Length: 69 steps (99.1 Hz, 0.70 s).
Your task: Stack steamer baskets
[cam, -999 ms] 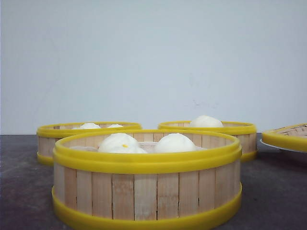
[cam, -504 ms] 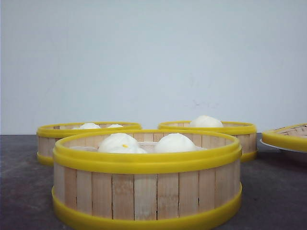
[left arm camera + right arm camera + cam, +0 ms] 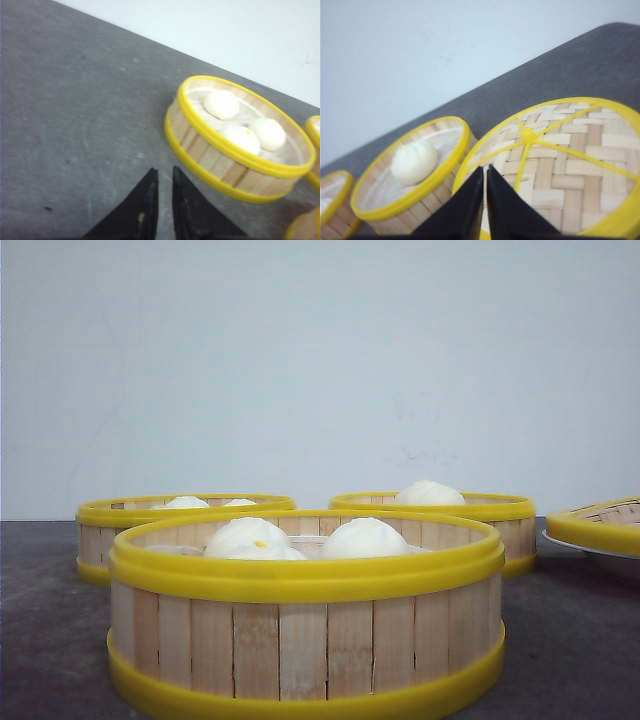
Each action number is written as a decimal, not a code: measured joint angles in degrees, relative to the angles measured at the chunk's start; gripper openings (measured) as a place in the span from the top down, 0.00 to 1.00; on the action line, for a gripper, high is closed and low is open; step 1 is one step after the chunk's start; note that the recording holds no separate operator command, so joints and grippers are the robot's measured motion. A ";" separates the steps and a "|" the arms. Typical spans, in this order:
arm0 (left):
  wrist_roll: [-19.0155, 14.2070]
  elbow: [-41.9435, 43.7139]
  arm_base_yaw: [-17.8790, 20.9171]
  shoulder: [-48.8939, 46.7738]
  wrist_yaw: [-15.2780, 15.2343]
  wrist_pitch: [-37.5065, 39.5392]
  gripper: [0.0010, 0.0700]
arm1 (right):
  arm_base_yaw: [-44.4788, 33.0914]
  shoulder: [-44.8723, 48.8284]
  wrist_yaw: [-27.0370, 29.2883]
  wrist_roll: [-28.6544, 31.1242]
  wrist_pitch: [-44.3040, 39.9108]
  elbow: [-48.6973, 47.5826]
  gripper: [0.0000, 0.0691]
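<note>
Three steamer baskets stand on the dark table in the front view: a near one (image 3: 300, 635) with white buns, one at the back left (image 3: 180, 525) and one at the back right (image 3: 440, 512). No gripper shows in that view. In the left wrist view my left gripper (image 3: 164, 172) hovers over bare table beside a steamer basket (image 3: 225, 165) that holds three buns; its fingers are nearly together with nothing between them. My right gripper (image 3: 485, 170) is shut and empty, above the edge of the woven lid (image 3: 570, 165), next to a one-bun steamer basket (image 3: 420, 192).
The flat yellow-rimmed lid (image 3: 600, 525) lies on a white plate at the far right. Edges of other baskets (image 3: 306, 227) show at the side of the left wrist view. A pale wall stands behind the table. Bare grey table (image 3: 75, 115) stretches on the left arm's side.
</note>
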 joint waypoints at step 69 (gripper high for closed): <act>9.11 39.74 0.00 33.99 1.36 -5.53 0.90 | 0.85 37.35 -1.31 -22.45 -22.77 47.34 0.96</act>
